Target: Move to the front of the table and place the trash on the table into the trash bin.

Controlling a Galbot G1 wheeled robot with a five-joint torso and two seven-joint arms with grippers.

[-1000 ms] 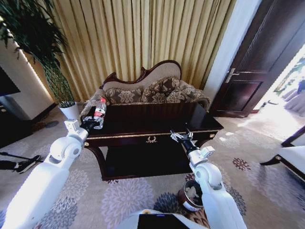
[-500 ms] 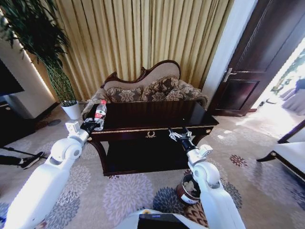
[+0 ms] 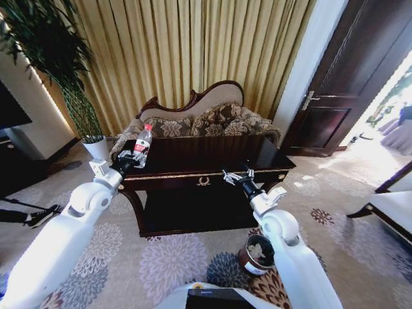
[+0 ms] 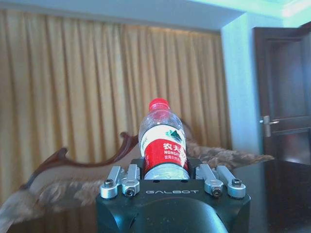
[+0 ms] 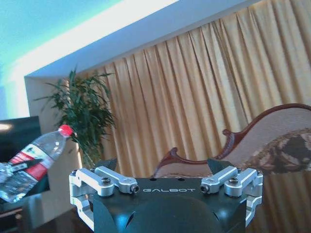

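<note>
My left gripper (image 3: 134, 156) is shut on the clear plastic bottle (image 3: 143, 141), the trash with the red label and red cap. It holds the bottle tilted, just above the left end of the dark glossy table (image 3: 212, 158). In the left wrist view the bottle (image 4: 163, 145) stands between the fingers. The right gripper (image 3: 235, 175) hovers open at the table's front edge near the gold emblem, holding nothing. From the right wrist view the bottle (image 5: 30, 164) shows off to one side. The trash bin (image 3: 255, 255), round and reddish-brown, stands on the carpet below my right arm with white paper inside.
A carved floral sofa (image 3: 199, 122) sits right behind the table, before gold curtains. A potted plant (image 3: 90, 138) stands at the left. There is a dark door (image 3: 341, 96) at the right and a chair (image 3: 386, 212) at the right edge. Patterned carpet lies open in front.
The left gripper has raised the bottle and carried it a little to the right. The right gripper has shifted slightly left and up. The head view also moved a bit earlier on.
</note>
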